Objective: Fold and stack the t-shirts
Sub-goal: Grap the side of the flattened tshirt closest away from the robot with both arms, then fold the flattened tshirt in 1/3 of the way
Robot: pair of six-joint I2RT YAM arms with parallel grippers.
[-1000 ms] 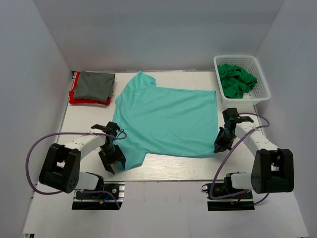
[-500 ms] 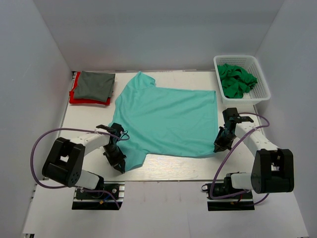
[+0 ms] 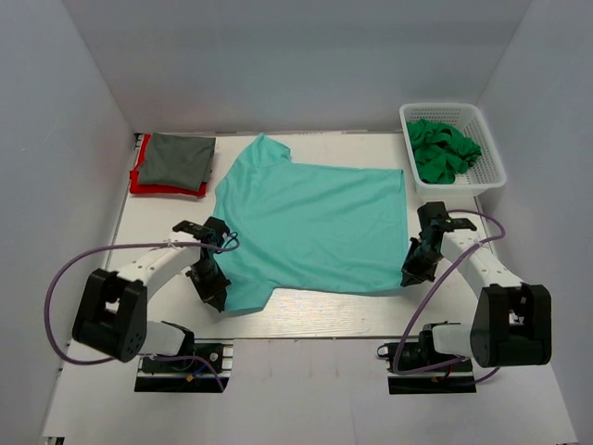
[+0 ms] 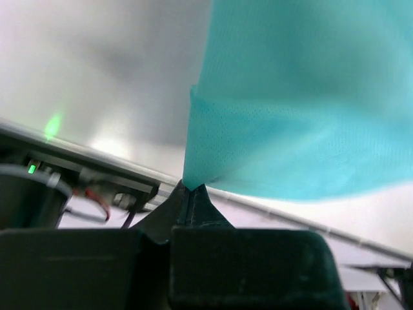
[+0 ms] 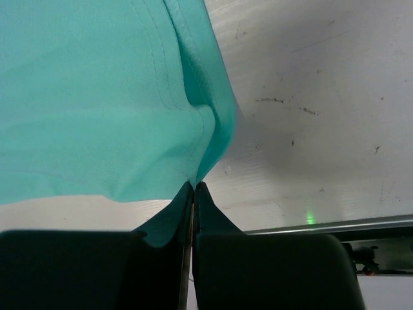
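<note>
A large light teal t-shirt (image 3: pixel 310 222) lies spread flat in the middle of the table. My left gripper (image 3: pixel 211 289) is shut on its near left corner, and the pinched cloth (image 4: pixel 193 174) rises from the fingertips in the left wrist view. My right gripper (image 3: pixel 412 271) is shut on the near right corner, where the hem (image 5: pixel 200 129) bunches between the fingertips. A folded dark grey t-shirt (image 3: pixel 178 158) lies on a red t-shirt (image 3: pixel 157 188) at the back left. Bright green t-shirts (image 3: pixel 442 148) are heaped in the basket.
The white lattice basket (image 3: pixel 492 170) stands at the back right corner. White walls close the table at the left, back and right. The table's near edge (image 3: pixel 306 329) runs just behind both arm bases.
My left gripper closed on the teal shirt's near left corner and shifted slightly up and back with it. The right gripper kept its hold and place.
</note>
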